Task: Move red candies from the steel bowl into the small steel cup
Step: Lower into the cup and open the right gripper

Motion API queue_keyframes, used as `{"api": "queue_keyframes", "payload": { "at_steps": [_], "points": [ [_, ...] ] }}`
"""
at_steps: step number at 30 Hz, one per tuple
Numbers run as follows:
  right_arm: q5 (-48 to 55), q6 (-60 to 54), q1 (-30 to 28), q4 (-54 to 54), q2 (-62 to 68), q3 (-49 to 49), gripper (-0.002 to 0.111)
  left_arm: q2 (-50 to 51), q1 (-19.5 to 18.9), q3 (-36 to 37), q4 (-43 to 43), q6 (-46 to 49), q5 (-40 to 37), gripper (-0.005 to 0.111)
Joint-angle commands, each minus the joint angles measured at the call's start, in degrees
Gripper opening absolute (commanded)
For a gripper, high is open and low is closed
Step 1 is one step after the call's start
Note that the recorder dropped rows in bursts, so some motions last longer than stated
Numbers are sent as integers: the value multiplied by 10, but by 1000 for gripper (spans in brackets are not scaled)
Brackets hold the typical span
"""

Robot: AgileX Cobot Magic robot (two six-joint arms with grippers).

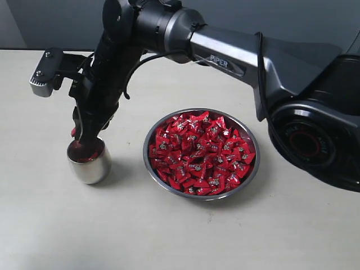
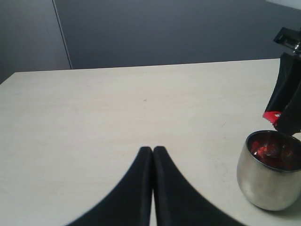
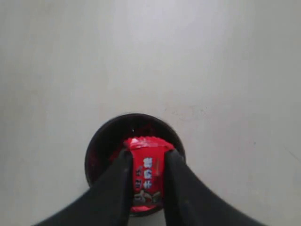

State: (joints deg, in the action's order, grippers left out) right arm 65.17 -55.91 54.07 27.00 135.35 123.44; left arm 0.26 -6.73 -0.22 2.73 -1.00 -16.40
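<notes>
The right gripper (image 1: 84, 135), reaching across the pale table (image 1: 169, 236) from the right side of the exterior view, is hanging directly over the cup (image 1: 89, 163) and clenching a single red candy (image 3: 146, 176) between its two black fingers. In its own wrist view the right gripper (image 3: 146, 155) is angled down at the cup's dark mouth (image 3: 101, 141), the wrapper's crimped end sticking out just past the fingertips. The candy is sitting just above the rim, not inside the cup.

Red is showing inside the cup (image 2: 268, 183), which is standing upright on the table. How much of that is wrappers and how much is reflection in the polished wall is hard to judge from these angles.

Just beside the cup, towards the middle of the table and not touching it, the bowl (image 1: 256, 163) is sitting heaped with red candies (image 1: 199, 154), their silvery marks catching the light.

The left gripper (image 2: 153, 153) is staying clear of the work, its fingers pressed together with nothing between them, aimed across bare tabletop towards a dark wall (image 2: 164, 33). The cup is standing off to one side of it, well apart, with the right gripper's fingers (image 2: 284, 94) hanging above it.
</notes>
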Motion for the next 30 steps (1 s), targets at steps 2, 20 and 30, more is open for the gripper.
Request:
{"api": "queue_keyframes", "payload": {
  "at_steps": [2, 20, 30],
  "points": [
    [17, 4, 3, 2, 9, 5, -1, -3, 0, 2, -2, -1, 1, 0],
    [-12, 5, 8, -10, 13, 5, -1, -3, 0, 2, -2, -1, 1, 0],
    [-11, 21, 8, -32, 13, 5, 45, -3, 0, 2, -2, -1, 1, 0]
  ]
}}
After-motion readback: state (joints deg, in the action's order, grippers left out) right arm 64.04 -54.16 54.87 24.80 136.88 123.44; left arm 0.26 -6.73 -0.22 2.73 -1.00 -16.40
